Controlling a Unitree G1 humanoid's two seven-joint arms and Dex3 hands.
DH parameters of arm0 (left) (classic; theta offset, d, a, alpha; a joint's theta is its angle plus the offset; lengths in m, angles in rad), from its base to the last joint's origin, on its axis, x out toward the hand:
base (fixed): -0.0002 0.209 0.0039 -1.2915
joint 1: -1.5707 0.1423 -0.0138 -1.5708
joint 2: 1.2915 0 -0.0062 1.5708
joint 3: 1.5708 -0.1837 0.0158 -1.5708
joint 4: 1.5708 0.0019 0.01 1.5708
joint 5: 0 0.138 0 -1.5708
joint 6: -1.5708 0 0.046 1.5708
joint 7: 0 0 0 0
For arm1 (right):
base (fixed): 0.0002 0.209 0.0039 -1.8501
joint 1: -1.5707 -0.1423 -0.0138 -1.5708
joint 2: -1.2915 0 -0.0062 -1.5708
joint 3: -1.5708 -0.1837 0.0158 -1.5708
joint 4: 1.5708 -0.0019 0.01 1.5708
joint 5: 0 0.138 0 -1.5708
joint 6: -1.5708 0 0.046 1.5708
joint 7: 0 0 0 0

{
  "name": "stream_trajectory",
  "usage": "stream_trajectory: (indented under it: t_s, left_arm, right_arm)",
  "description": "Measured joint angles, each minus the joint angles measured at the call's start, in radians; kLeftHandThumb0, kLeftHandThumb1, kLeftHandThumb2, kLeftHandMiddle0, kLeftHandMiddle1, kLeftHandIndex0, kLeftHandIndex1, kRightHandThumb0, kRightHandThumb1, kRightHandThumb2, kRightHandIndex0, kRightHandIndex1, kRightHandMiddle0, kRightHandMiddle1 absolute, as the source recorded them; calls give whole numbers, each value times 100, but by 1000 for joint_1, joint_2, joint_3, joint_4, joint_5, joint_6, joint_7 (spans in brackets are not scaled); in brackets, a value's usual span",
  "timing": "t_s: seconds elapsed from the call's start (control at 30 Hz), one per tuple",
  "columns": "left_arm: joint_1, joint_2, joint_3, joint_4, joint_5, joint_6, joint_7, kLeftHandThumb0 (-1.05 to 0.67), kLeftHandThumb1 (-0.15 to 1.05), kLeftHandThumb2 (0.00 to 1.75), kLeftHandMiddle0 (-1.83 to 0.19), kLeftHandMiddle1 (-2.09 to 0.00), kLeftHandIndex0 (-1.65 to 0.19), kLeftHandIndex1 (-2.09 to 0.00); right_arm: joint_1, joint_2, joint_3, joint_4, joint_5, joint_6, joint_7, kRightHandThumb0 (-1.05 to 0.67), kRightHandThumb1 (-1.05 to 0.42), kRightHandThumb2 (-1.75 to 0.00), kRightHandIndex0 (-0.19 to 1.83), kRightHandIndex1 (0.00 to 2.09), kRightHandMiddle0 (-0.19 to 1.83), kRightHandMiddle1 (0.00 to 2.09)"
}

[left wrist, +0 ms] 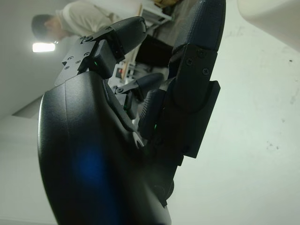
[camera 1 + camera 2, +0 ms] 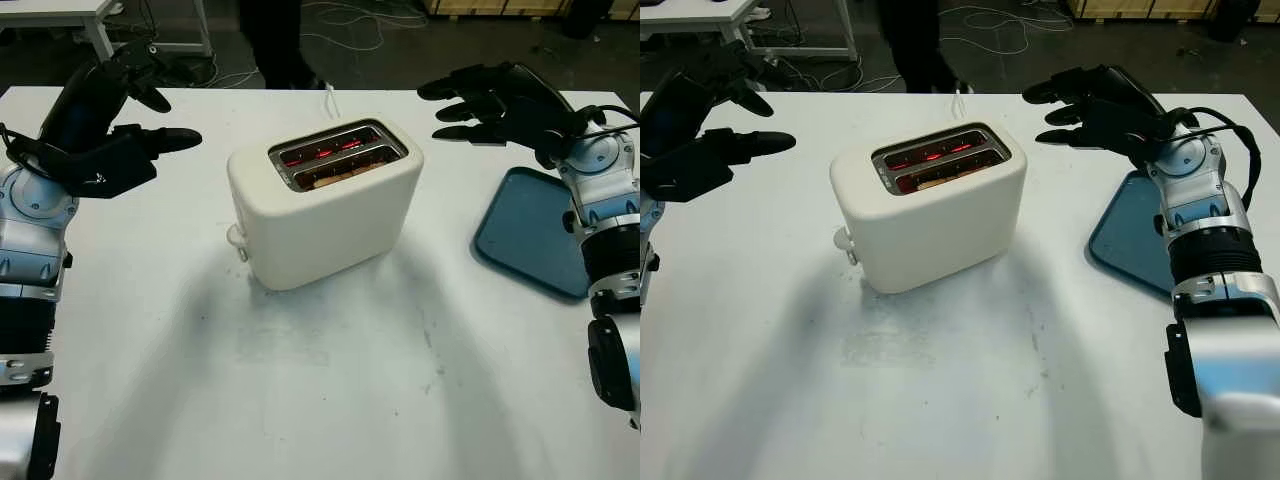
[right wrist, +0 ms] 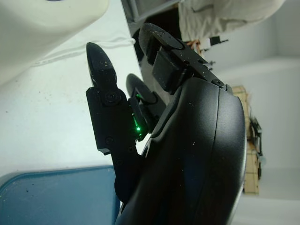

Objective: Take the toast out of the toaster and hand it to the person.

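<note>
Since the toast (image 2: 338,176) sits low in the near slot of the toaster (image 2: 325,205), long axis along it, we've got both hands open, empty: right hand (image 2: 492,100) beside the toaster's far end, nearer; left hand (image 2: 110,130) further off.

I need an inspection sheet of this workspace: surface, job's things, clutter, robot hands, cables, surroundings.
Surface: white table, faint smudges.
Job's things: cream two-slot toaster at centre, elements glowing red; toast low in the near slot.
Clutter: blue plastic tray at the right edge.
Robot hands: left robot hand open, raised left of toaster; right robot hand open, raised above tray's far side.
Cables: white cord behind toaster; loose floor cables.
Surroundings: person beyond the table.
</note>
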Motion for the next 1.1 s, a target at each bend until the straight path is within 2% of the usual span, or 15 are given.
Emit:
stream_trajectory:
  t_s: [1.1]
  left_arm:
    - [0, -1, 0, -2, -16, 9, -13, -76, 88, 0, -23, -126, -21, -108]
  right_arm:
    - [-2, 0, 1, 5, 0, -3, 3, -35, -89, 0, 77, 1, 69, 1]
